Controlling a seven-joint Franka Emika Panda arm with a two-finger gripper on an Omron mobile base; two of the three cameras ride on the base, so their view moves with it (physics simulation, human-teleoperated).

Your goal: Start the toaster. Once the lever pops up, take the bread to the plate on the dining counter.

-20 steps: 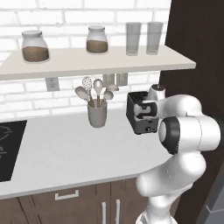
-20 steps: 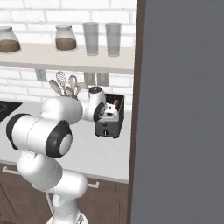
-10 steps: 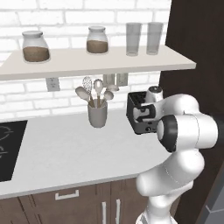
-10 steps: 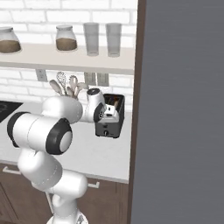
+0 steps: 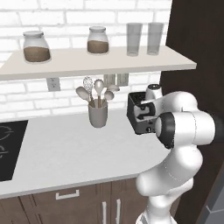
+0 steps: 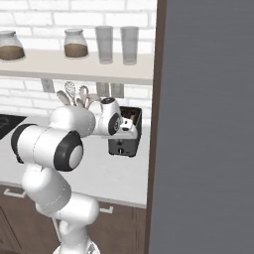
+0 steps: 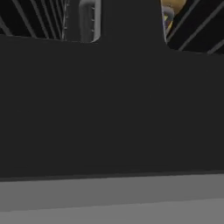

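— Looking from the base, what sits closest?

— The white arm, bent at the elbow over the front of the pale worktop [image 5: 70, 153]. Its hand reaches to the toaster [image 5: 138, 114], which stands on the worktop near the dark tall panel [image 6: 208, 124].

— And the gripper [image 6: 130, 125]?

— It is pressed up at the toaster's top edge. From the hand camera, a dark face of the toaster [image 7: 109, 105] fills the middle, with slot bars above and a speck of tan, possibly the bread [image 7: 171, 6], at the upper corner. Whether the jaws are spread or pressed together, I cannot tell; the fingertips are lost against the dark body.

— Further back?

— A grey utensil cup [image 5: 98, 116] with spoons stands left of the toaster. Above, a shelf [image 5: 87, 63] on the white brick wall carries two jars and two glasses.
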